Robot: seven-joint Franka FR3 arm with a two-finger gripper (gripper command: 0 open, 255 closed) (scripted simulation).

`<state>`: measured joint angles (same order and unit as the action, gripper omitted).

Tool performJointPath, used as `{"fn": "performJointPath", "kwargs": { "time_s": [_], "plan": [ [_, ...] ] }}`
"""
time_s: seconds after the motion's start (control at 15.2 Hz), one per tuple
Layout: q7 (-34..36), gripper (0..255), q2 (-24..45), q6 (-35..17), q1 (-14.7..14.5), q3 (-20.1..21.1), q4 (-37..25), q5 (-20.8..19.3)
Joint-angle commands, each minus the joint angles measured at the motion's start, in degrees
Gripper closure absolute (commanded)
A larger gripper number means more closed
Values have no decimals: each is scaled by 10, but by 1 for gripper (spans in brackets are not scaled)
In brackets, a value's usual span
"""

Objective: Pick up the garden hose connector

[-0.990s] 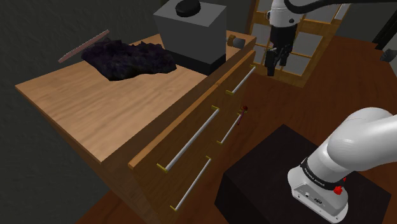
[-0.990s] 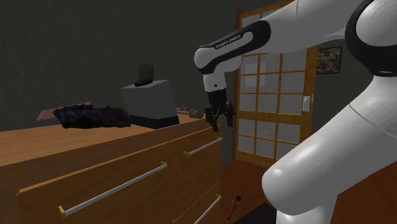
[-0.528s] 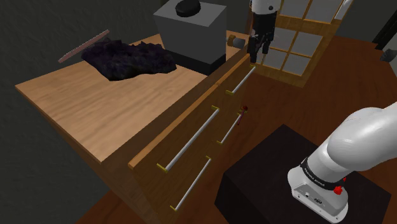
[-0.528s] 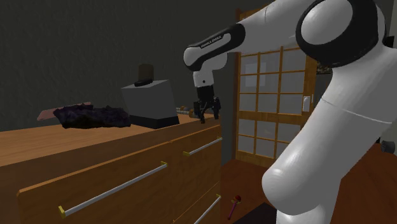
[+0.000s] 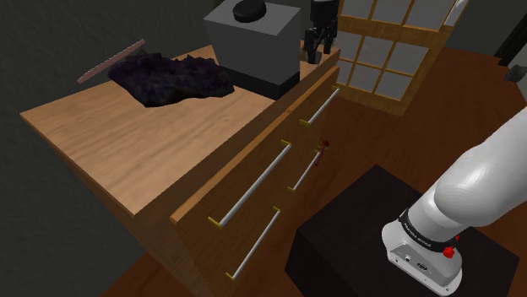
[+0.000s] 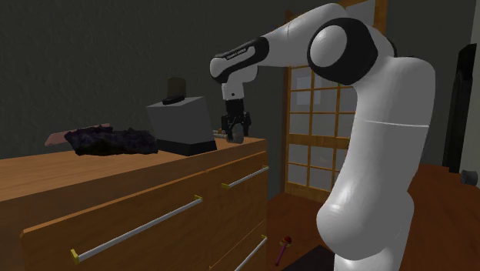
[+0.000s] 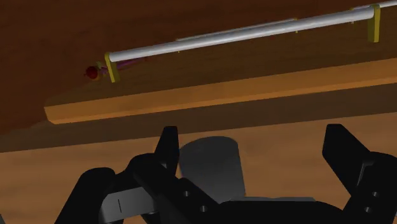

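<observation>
In the wrist view the garden hose connector (image 7: pixel 210 167) is a short dark grey cylinder lying on the wooden dresser top (image 5: pixel 135 135), close to the front edge. My gripper (image 7: pixel 251 137) is open just above it. The connector sits between the fingers, nearer one fingertip (image 7: pixel 167 145), and neither finger touches it. In the shoulder view the gripper (image 5: pixel 317 49) hangs over the dresser's far corner, right beside the grey box (image 5: pixel 253 42). The second exterior view shows the gripper (image 6: pixel 237 132) low over that same corner.
A black lumpy heap (image 5: pixel 169 78) and a thin stick (image 5: pixel 110 61) lie further along the dresser top. The drawer fronts carry long metal handles (image 5: pixel 253 181). A small red-tipped thing (image 5: pixel 323 148) lies on the floor. A paned wooden door (image 5: pixel 380 51) stands behind.
The arm has swung toward the shoulder view's left, from in front of the paned door to over the dresser corner, and has risen slightly. The fingers have stayed open.
</observation>
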<state>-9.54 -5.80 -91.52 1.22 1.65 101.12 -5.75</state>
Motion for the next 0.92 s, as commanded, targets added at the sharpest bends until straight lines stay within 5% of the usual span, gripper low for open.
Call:
{"fn": "performJointPath", "kwargs": {
  "time_s": [0.0,0.46,0.86],
  "plan": [
    [-7,0,42,10,-1,1,-59,1],
    [-30,0,212,74,-5,4,-319,3],
    [-27,0,203,31,-3,4,-268,4]
  ]
}}
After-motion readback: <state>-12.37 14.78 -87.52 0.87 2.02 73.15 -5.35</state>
